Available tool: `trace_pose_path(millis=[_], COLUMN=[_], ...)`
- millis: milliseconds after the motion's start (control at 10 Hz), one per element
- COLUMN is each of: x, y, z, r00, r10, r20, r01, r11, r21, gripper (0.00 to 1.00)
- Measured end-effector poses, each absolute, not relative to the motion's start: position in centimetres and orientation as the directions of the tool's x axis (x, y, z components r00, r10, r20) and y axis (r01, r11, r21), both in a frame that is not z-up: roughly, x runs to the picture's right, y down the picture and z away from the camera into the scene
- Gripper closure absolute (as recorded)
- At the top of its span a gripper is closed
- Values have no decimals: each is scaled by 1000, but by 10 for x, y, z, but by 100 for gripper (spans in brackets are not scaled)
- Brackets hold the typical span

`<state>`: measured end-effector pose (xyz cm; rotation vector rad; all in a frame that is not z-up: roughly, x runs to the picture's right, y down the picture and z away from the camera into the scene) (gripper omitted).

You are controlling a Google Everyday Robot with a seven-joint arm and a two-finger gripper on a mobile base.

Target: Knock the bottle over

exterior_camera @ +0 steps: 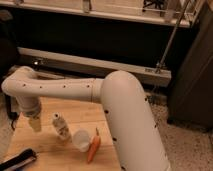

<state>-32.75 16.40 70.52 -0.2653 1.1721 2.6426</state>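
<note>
The small clear bottle (pixel 60 126) with a white cap stands on the wooden table (pixel 47 150), leaning slightly. My gripper (pixel 35 124) hangs from the white arm just left of the bottle, at about its height, a small gap apart. A short white cup (pixel 81 140) stands right of the bottle. An orange carrot (pixel 93 147) lies right of the cup.
A black object (pixel 17 162) lies at the table's front left corner. My large white arm (pixel 127 120) covers the table's right side. A dark wall with a white rail (pixel 95 62) runs behind the table. Speckled floor (pixel 185 145) lies to the right.
</note>
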Motion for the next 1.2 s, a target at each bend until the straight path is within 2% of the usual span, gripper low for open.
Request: trace_pose_path(millis=[400, 500, 700, 900, 1000, 1200], x=[-256, -223, -161, -122, -129, -182], y=[179, 179, 172, 138, 117, 77], z=[701, 701, 699, 693, 689, 674], r00=[-976, -978, -971, -961, -967, -991], r10=[193, 206, 197, 76, 15, -56], r20=[-105, -31, 135, 268, 256, 120], r01=[-206, -160, -42, 98, 121, 98], r11=[-638, -650, -698, -808, -854, -920], r21=[742, 743, 715, 581, 506, 379], gripper=[96, 100, 100, 100, 100, 95])
